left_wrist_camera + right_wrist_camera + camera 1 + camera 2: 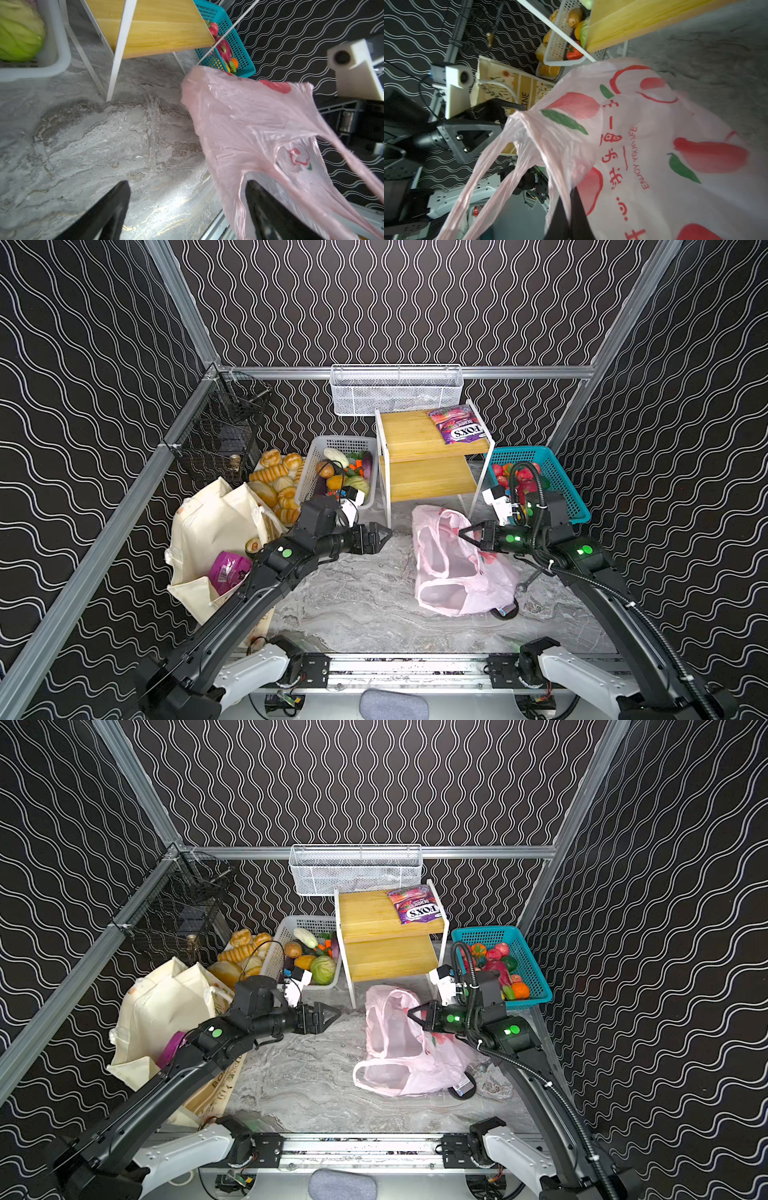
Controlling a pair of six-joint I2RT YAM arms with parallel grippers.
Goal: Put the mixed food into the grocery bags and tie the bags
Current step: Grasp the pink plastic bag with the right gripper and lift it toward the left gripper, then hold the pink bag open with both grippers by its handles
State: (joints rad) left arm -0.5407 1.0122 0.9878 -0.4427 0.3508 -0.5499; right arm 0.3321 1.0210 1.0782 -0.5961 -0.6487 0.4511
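Between the right gripper's [466, 536] tips: film of the pink plastic bag [449, 572], pinched tight near its mouth. Right wrist view agrees: handles bunch up and run into the closed fingers [572, 207]. Rest of the bag drapes down from the pinch, ahead of and below the tips, and lands on the marble table [365, 593].

Left gripper [384, 536]: jaws spread wide, nothing in them, pointed at the bag. Bag edge is just ahead of its tips; both top views show a strip of bare table between. In the left wrist view one finger [268, 209] overlaps the film, contact can't be told from there.

Behind the left gripper, alongside its arm: cream canvas tote [208, 522], mouth open, magenta pouch [228, 570] and a small can [252, 546] inside. Arm crosses over the tote and hides part of it.

Beyond both grippers: wooden shelf [415, 435] on a white frame, front leg close to the bag's far edge. FOX'S candy bag [459, 425] lies on its top tier.

Behind the right gripper's wrist: teal basket [552, 472] of toy fruit, dragon fruit [224, 47] included. Beyond the left wrist: white basket [328, 443] of toy vegetables, toy bread [274, 477] beside it.

Dark round item [505, 610] pokes out from under the bag's near edge.
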